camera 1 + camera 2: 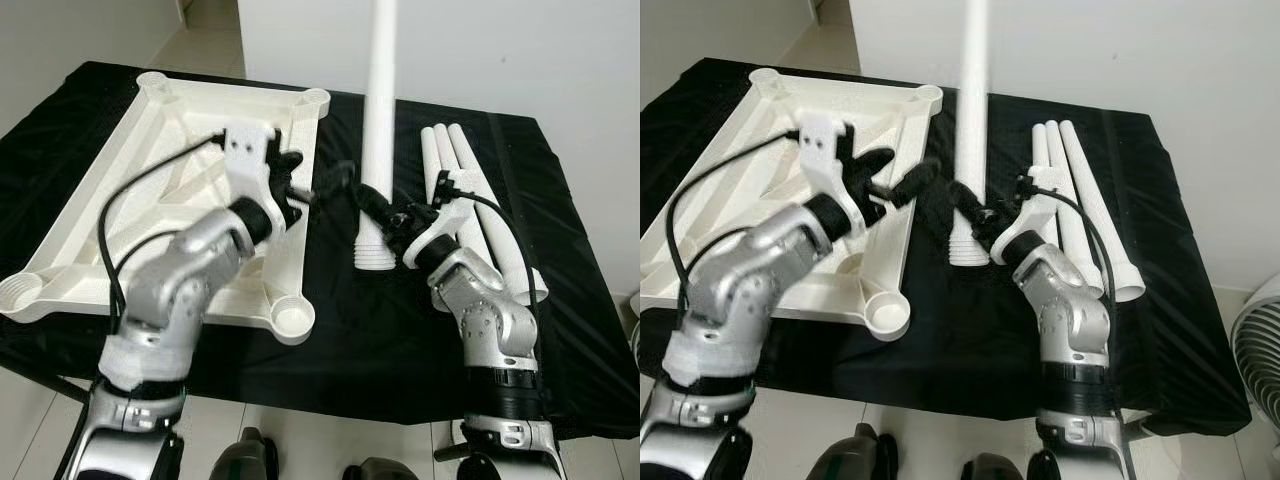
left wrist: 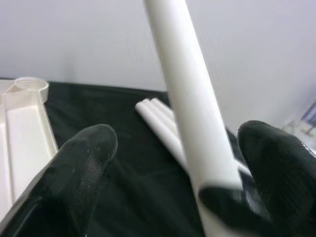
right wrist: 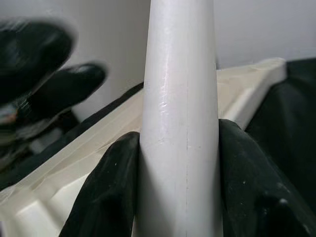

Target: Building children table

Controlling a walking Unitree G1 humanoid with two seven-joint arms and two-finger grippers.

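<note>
On the black-draped table (image 1: 330, 370), the white tabletop (image 1: 150, 190) is lying upside down toward the robot's left, its ribbed underside and round corner sockets facing up. Just beside its right edge, the right gripper (image 1: 372, 210) is holding a white table leg (image 1: 378, 130) upright — its two black fingers (image 3: 111, 192) are pressing against either side of the tube, as the right wrist view is showing, and the leg's threaded end is hanging low, above the cloth. The left gripper (image 1: 315, 185) is hovering over the tabletop's right rim with its fingers (image 2: 74, 168) spread wide apart and reaching toward the standing leg; in the left wrist view the leg is passing between them, nearer one finger than the other, though whether that finger is touching it I cannot tell. Three more spare legs (image 1: 480, 200) are lying side by side on the cloth to the robot's right, just behind the right arm.
</note>
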